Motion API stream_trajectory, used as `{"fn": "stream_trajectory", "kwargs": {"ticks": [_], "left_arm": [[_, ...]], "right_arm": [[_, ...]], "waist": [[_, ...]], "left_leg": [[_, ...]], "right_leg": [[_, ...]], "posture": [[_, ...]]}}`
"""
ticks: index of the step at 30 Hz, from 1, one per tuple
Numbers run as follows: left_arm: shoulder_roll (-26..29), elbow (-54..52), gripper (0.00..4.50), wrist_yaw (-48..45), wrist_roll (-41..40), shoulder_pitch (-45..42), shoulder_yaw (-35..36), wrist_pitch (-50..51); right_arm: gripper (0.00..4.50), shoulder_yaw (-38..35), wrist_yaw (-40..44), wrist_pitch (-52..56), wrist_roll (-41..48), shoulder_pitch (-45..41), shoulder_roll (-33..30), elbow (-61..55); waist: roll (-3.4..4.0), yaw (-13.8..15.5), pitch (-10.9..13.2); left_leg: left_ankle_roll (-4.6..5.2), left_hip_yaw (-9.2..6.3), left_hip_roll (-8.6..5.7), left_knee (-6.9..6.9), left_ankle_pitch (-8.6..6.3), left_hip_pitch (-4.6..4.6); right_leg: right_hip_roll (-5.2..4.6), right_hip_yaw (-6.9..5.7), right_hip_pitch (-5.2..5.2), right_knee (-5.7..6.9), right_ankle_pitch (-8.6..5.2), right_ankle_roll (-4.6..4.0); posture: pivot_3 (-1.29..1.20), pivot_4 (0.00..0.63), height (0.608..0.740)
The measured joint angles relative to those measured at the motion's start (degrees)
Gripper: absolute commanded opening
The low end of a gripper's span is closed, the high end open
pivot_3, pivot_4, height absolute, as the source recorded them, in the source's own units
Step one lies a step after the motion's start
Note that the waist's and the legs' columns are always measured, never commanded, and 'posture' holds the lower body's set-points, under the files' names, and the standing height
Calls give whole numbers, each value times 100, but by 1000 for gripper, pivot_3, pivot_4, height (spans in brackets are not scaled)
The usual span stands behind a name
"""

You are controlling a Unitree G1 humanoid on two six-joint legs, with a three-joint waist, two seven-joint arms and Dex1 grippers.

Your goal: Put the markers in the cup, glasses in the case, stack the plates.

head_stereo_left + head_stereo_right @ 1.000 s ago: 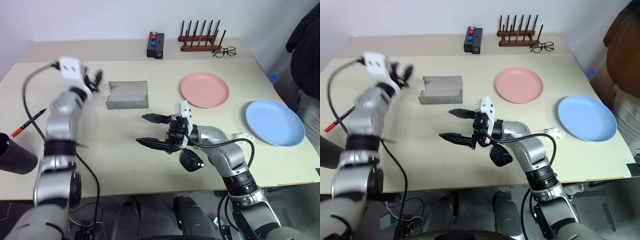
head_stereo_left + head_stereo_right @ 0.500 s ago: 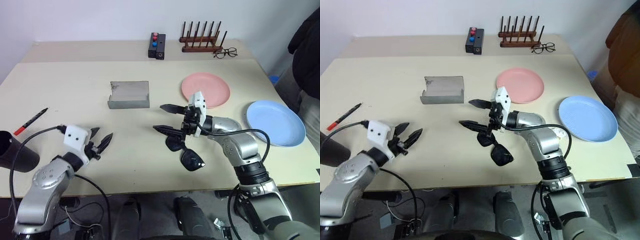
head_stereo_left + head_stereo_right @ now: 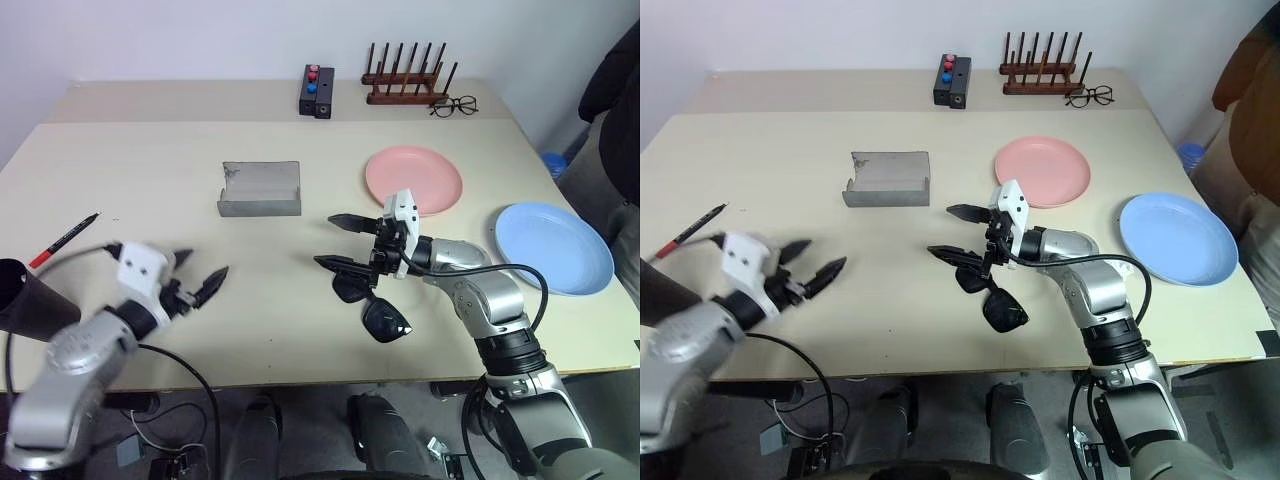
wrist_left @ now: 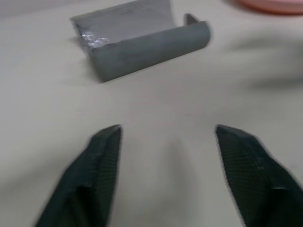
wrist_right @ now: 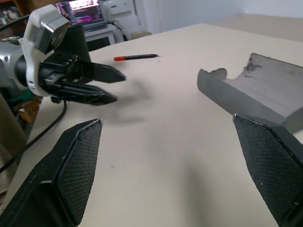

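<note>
So basically nothing's finished. Both my grippers are wide open and empty: the left gripper (image 3: 204, 281) over bare table, the right gripper (image 3: 340, 241) just above the sunglasses (image 3: 372, 308). The cup (image 3: 30, 308) sits at my left edge, with the red-capped marker (image 3: 62, 241) lying just past it, I think. Further back the grey case (image 3: 260, 189) is open, and the pink plate (image 3: 413, 179) and blue plate (image 3: 553, 246) are unstacked.

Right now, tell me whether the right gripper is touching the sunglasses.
Cannot tell. In the left eye view the open right gripper overlaps the far end of the sunglasses with its lower finger; neither eye view shows plain contact or a gap.
</note>
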Motion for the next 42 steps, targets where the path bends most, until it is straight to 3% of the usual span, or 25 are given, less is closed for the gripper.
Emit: {"fn": "stream_trajectory", "kwargs": {"ticks": [3,5,7,13,19,24,31,37,42], "left_arm": [[1047,-131,4452,-239,-513,-498,661,822],[1346,-134,4452,-646,-958,-477,1105,1143],[1423,-131,4452,-865,-1271,-458,1433,1285],[1803,-61,4452,-1594,-2357,-49,3716,1895],[1694,820,4452,-1863,-2047,1109,5517,2006],[1069,1610,4452,-2033,-1021,2144,5662,1105],[620,2513,4452,-1750,-508,2122,5683,-70],[488,3057,4452,-1513,-399,2141,5653,-566],[794,3788,4452,-1041,-133,1908,5393,-679]], "right_arm": [[4500,-13,-110,42,0,18,1,-111],[4500,-26,-190,74,1,97,6,-160],[4500,-41,-230,100,1,141,10,-184],[4500,-64,-289,114,9,241,11,-281],[4500,-48,-248,112,12,233,92,-254],[4500,7,-117,102,4,188,222,-99],[4500,130,-12,93,-2,173,374,-71],[4500,177,-11,94,-3,250,376,-96],[4500,195,-16,98,-3,325,377,-134]], "waist": [[7,-27,-1],[9,-72,1],[8,-84,2],[6,-179,6],[6,-167,6],[-2,-159,1],[-20,-158,-11],[-30,-152,-17],[-42,-146,-24]], "left_leg": [[5,14,-2,-3,-3,3],[15,21,-3,-9,-10,0],[19,20,-2,-10,-12,-2],[19,21,0,-12,-12,3],[18,23,-1,-11,-14,4],[16,26,0,-13,-16,4],[9,50,-1,-22,-34,-3],[26,50,7,-35,-27,0],[20,49,7,-33,-30,4]], "right_leg": [[-6,10,1,-12,-1,0],[-9,13,0,-17,-5,5],[-8,12,-4,-15,-8,7],[-6,14,-10,-5,-11,1],[-12,13,-12,-11,-14,-6],[-19,9,-28,-27,-11,-14],[-38,5,-9,-108,16,-54],[-27,2,-14,-92,15,-52],[-28,2,-18,-93,15,-52]], "posture": [[0,150,740],[0,150,740],[0,150,740],[0,150,740],[0,150,740],[0,150,740],[0,150,740],[0,150,740],[0,150,740]]}}
